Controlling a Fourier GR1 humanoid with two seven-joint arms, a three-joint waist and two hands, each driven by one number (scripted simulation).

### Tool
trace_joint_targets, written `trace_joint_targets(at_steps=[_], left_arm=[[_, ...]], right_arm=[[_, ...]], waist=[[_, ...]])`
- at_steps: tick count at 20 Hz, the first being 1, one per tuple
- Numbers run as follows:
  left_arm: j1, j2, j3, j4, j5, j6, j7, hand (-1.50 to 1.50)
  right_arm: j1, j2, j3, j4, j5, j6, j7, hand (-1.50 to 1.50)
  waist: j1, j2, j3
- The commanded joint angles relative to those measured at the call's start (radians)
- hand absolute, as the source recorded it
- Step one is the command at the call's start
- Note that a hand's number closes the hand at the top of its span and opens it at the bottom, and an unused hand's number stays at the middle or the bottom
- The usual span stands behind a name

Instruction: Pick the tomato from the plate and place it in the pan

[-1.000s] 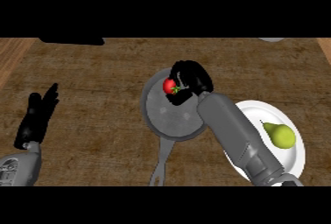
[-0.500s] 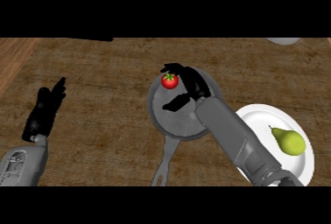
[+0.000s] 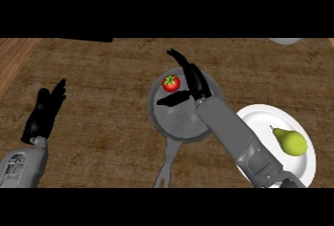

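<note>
A red tomato (image 3: 171, 83) with a green stem lies in the far part of the grey pan (image 3: 177, 120), whose long handle runs toward the lower edge. My right hand (image 3: 195, 82) hovers over the pan just right of the tomato, fingers straight and pointing away, thumb spread to the left; it is open and apart from the tomato. The white plate (image 3: 262, 120) sits to the right of the pan and carries a green pear (image 3: 290, 141). My left hand (image 3: 44, 115) rests open over the counter at the left, fingers up.
The brown wooden counter (image 3: 98, 79) spreads all around. A pale object (image 3: 285, 40) peeks in at the top right edge, and a dark shape (image 3: 78, 39) lies along the top left edge.
My right hand has uncurled from the tomato and straightened, leaving the tomato lying in the pan. The left hand has barely shifted.
</note>
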Motion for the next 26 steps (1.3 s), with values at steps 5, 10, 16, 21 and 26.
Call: trace_joint_targets(at_steps=[5, 10, 16, 21, 26], left_arm=[[0.005, 0.047, 0.052, 0.010, 0.028, -0.022, 0.018, 0.00], [0.087, 0.035, 0.066, -0.009, 0.023, 0.001, -0.010, 0.00], [0.117, 0.025, 0.066, -0.065, 0.027, 0.005, 0.018, 0.00], [0.148, 0.031, 0.074, -0.090, 0.035, -0.010, 0.006, 0.00], [0.123, 0.031, 0.077, -0.072, 0.020, 0.006, 0.002, 0.00]], right_arm=[[-0.093, 0.000, -0.093, 0.109, -0.118, -0.057, -0.038, -1.50], [-0.059, -0.135, -0.168, 0.078, -0.135, 0.044, -0.049, -1.50], [0.006, -0.346, -0.248, 0.019, -0.192, 0.243, -0.085, -1.50], [0.076, -0.474, -0.271, 0.024, -0.188, 0.418, -0.117, -1.50], [0.151, -0.619, -0.308, 0.028, -0.203, 0.609, -0.170, -1.50]], waist=[[-0.063, -0.012, -0.001], [-0.098, -0.022, -0.002], [-0.109, -0.027, -0.002], [-0.102, -0.025, -0.002], [-0.108, -0.024, -0.002]])
